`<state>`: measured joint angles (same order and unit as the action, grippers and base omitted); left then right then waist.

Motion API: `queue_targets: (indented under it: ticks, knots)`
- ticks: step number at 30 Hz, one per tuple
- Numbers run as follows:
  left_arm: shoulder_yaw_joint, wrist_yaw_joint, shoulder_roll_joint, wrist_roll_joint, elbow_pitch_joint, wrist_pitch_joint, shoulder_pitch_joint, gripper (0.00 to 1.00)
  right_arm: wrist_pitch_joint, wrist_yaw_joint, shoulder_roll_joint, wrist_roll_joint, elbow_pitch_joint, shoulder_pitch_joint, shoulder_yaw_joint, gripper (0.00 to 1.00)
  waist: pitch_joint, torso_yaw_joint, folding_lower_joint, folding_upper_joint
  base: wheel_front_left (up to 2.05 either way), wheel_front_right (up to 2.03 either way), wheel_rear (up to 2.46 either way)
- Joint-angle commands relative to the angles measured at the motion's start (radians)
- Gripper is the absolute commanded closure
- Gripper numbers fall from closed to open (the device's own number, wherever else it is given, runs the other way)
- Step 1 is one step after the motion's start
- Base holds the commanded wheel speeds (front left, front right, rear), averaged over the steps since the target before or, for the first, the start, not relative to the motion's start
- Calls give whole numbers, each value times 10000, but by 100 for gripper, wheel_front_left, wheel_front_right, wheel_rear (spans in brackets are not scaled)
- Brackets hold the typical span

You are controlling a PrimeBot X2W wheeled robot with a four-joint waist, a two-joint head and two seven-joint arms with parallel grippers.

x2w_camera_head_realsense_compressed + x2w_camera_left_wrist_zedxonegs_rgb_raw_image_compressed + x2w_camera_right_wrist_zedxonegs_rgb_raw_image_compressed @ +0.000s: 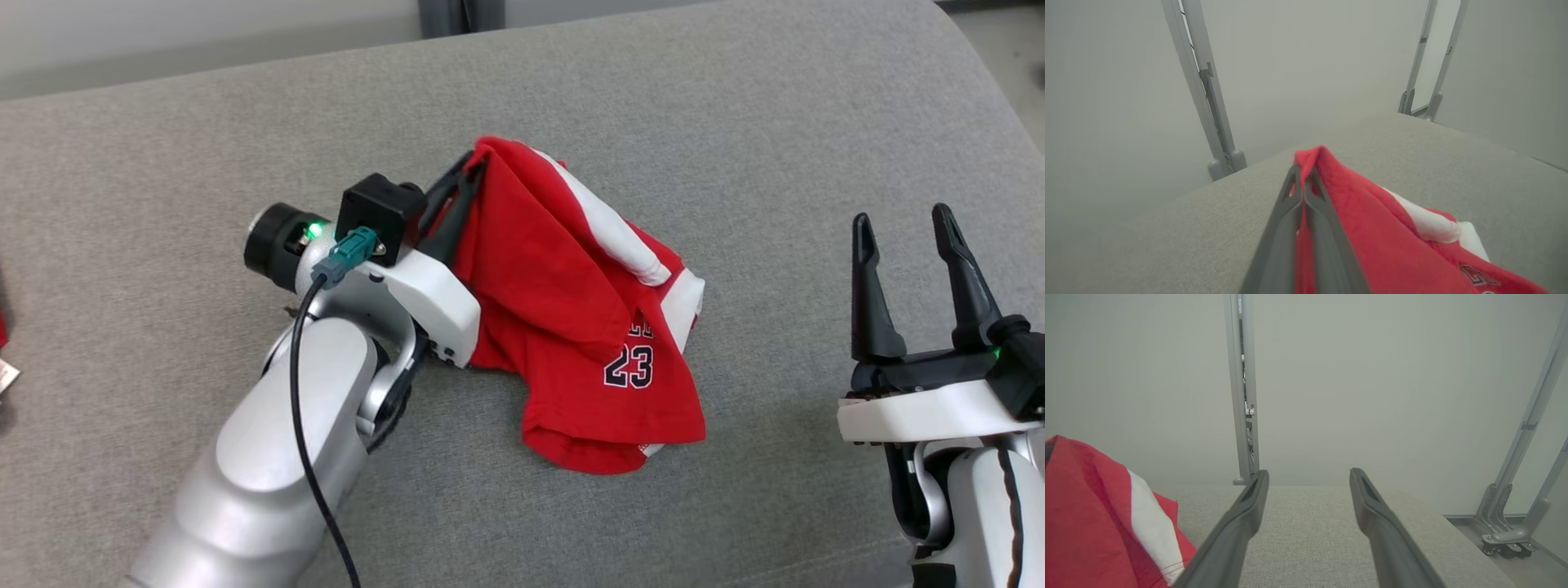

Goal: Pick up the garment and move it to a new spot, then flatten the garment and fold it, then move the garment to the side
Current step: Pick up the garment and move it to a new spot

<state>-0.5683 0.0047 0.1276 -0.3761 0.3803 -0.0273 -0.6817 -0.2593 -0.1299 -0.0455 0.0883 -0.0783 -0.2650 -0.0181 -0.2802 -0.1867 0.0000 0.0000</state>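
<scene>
Garment (pixel 571 310) was clamped by one thin edge in the left tool (pixel 469 175), while the right tool (pixel 902 216) was spread apart and empty. Could easily be slipped loose if yanked.

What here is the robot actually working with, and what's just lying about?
In the job: red garment, bunched on the grey cushion; left gripper, shut on its raised edge; right gripper, open, off to the side.
Lying about: grey metal posts behind; small white tag at the far left edge.
</scene>
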Motion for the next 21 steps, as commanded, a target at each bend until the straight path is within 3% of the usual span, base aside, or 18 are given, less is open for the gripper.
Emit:
queue_targets:
  ticks: [1,12,13,14,15,21]
  knots:
    - [-42,74,4,153,258,-177,-304,100,-58,-16,-55,54,3,-127,36,0,-159,-153,0,0,0,0,0]
    - [13,669,-316,950,3621,-1941,-2504,100,-54,-16,-52,284,-113,-344,765,0,-633,-536,0,0,0,0,0]
    - [32,681,-340,962,3834,-2042,-2673,76,-54,-16,-52,277,-120,-362,801,0,-655,-541,0,0,0,0,0]
    - [32,652,-365,957,4044,-2111,-2798,6,-54,-16,-54,283,-123,-375,827,0,-672,-539,0,0,0,0,0]
    - [18,626,-393,956,4274,-2151,-2887,0,-54,-16,-55,301,-129,-376,859,0,-678,-532,0,0,0,0,0]
    - [-23,445,-582,765,4956,-2341,-3056,0,-54,-16,-55,268,-162,-324,840,0,-605,-298,0,0,0,0,0]
